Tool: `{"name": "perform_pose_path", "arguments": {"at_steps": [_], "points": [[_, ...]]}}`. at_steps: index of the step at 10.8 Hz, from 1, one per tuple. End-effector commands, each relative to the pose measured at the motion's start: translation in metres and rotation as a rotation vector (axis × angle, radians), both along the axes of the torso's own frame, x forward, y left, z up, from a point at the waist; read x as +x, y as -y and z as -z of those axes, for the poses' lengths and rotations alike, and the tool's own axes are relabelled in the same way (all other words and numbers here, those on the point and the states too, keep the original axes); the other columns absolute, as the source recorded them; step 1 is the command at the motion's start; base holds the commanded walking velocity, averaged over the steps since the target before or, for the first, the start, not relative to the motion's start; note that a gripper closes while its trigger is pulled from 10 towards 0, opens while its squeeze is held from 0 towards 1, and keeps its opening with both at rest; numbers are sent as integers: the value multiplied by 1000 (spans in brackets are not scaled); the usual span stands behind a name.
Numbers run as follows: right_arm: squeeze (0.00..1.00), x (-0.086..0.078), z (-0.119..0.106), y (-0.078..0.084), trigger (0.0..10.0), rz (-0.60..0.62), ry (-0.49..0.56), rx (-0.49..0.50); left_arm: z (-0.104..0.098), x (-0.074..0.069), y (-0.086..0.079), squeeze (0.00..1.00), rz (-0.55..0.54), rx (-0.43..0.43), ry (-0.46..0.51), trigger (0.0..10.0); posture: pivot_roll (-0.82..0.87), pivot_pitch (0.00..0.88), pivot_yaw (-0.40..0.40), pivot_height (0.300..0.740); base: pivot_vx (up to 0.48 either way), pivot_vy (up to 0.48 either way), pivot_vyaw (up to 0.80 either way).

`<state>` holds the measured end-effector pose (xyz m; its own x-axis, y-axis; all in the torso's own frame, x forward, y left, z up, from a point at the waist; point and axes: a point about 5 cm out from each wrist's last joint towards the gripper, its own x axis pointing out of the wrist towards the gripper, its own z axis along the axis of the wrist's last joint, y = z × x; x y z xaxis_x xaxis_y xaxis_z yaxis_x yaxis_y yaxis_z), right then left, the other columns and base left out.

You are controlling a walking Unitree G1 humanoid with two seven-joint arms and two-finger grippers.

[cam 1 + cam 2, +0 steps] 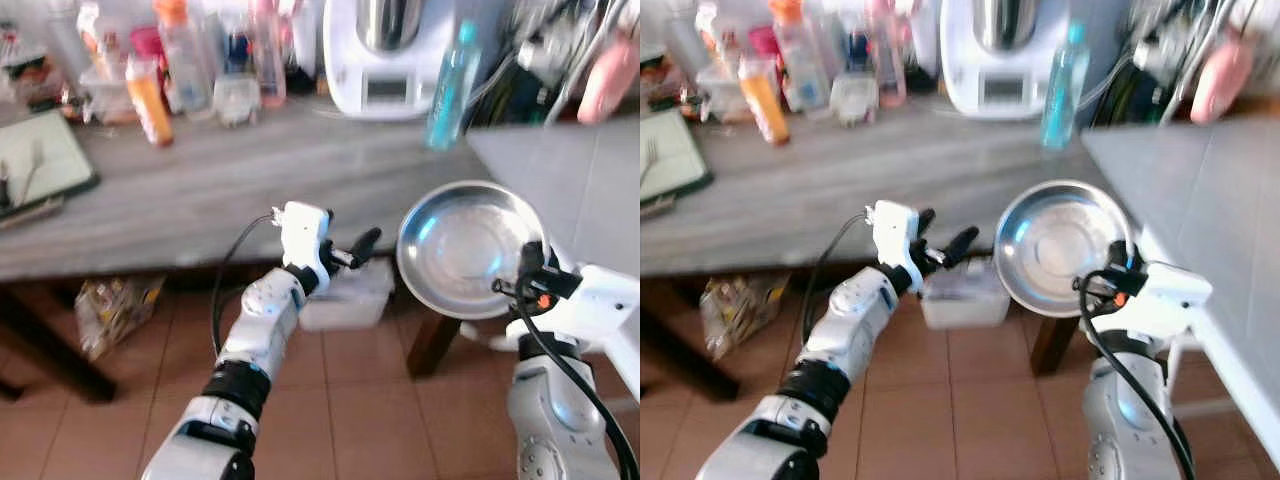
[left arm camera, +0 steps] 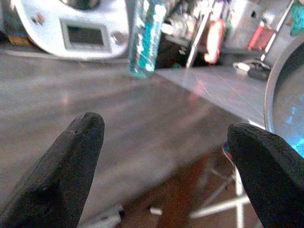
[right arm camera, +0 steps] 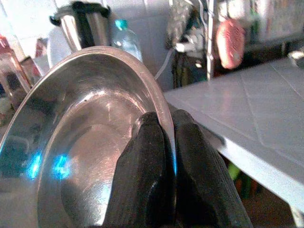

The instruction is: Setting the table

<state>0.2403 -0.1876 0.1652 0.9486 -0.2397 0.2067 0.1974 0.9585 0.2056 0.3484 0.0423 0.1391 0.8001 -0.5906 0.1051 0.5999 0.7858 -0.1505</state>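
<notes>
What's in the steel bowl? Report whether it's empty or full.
Empty. The bowl's shiny inside shows bare, with only reflections, while the right end effector pinches its rim and holds it tilted.

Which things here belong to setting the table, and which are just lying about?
Job in hand:
- steel bowl, rim pinched by the right gripper
- grey table
- left gripper, fingers open, holding nothing

Lying about:
- white appliance
- blue bottle
- orange bottle
- plastic box on the floor

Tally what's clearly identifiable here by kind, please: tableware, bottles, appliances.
Steel bowl, pinched at its rim by the right tool: 1
Teal bottle: 1
Orange bottle: 1
White appliance: 1
Total: 4; the remaining clutter is too blurred.
</notes>
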Motion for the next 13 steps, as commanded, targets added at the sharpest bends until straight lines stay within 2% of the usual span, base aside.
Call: {"name": "perform_pose_path", "arguments": {"at_steps": [1, 6, 8, 10, 13], "points": [[0, 1, -4, -7, 10000, -28, 21, 4, -1, 2, -8, 0, -19, 16, 6, 10000, -4, 84, -2, 740, 480, 0, 0], [0, 3, -3, -9, 10000, -31, 20, 8, -1, 3, -10, 0, -21, 23, 7, 10000, 7, 83, 2, 740, 480, 0, 0], [0, 1, -2, -9, 10000, -26, 15, 14, -2, 4, -14, 0, -44, 21, 0, 10000, 6, 90, 4, 740, 0, 0, 0], [0, -1, -1, -8, 10000, -22, 13, 14, -10, 7, -24, 0, -104, 28, 36, 10000, 8, 101, 3, 740, 0, 0, 0], [0, -2, -1, -9, 10000, -24, 9, 13, -14, 4, -45, 0, -192, 71, 87, 10000, 14, 113, 4, 740, 0, 0, 0]]}}
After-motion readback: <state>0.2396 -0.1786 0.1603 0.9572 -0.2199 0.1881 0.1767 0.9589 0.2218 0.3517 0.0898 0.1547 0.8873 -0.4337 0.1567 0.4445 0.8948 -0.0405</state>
